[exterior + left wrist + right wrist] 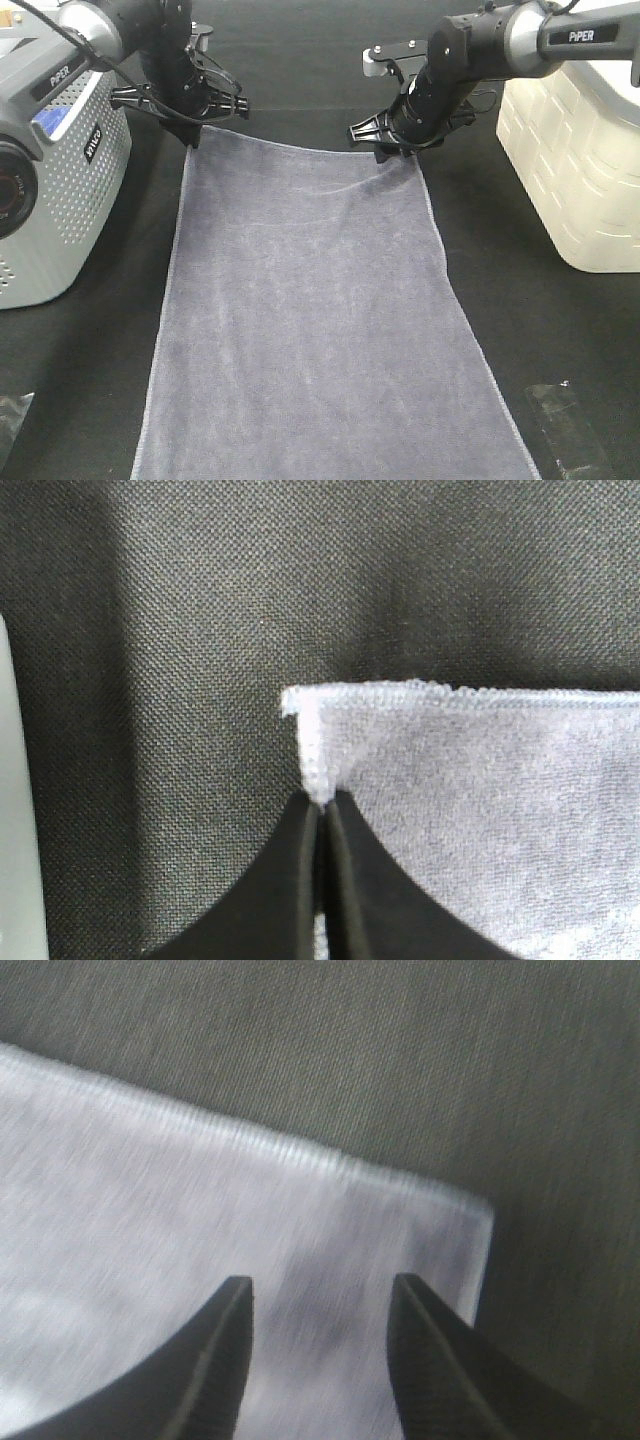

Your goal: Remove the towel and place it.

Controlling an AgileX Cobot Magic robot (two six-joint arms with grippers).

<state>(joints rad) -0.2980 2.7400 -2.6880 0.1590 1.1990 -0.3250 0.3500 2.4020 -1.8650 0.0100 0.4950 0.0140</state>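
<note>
The slate-grey towel (310,310) lies flat and spread lengthwise on the black table, its far edge between the two arms. My left gripper (192,135) is at the towel's far left corner; in the left wrist view the gripper (322,805) is shut on the towel's hem (315,750) at that corner. My right gripper (397,152) is at the far right corner; in the right wrist view the gripper (320,1305) is open, its fingers (425,1350) spread above the towel (200,1260) near its corner, holding nothing.
A grey perforated basket (60,200) stands at the left edge. A white plastic bin (575,160) stands at the right. Dark tape-like patches (565,425) lie at the front right, and another (12,420) at the front left.
</note>
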